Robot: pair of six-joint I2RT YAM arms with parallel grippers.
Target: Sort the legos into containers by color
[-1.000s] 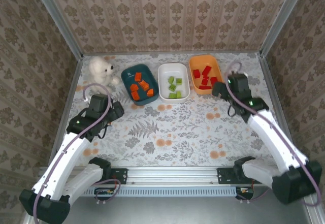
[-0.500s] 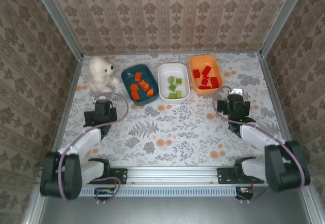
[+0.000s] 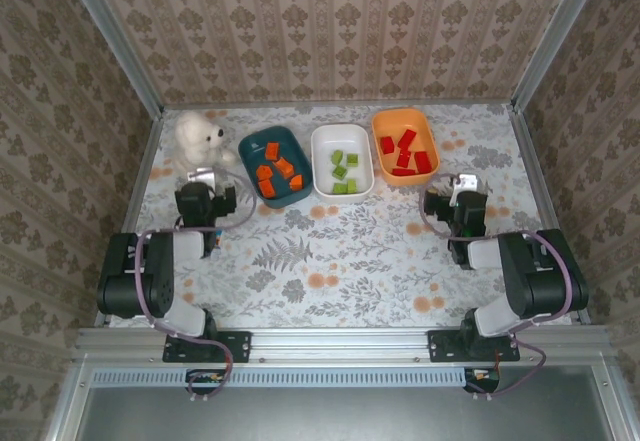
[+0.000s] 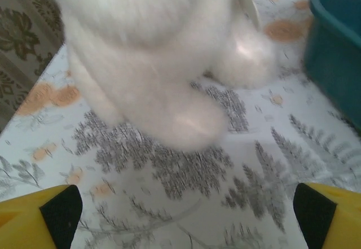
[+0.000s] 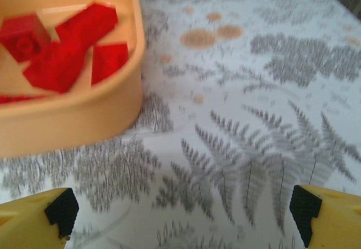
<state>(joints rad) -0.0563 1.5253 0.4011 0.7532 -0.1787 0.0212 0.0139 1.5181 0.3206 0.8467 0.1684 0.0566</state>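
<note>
The left tool (image 4: 185, 212) sat spread and empty near the plush bear (image 4: 158, 62); the right tool (image 5: 183, 212) was spread too, beside the orange container (image 5: 73, 119) holding red legos (image 5: 53, 65).

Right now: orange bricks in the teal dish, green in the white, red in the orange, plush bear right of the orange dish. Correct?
One error: the plush bear sits left of the teal dish, not right of the orange dish, per the top external view. The orange bricks, green bricks and red bricks are as stated.
</note>
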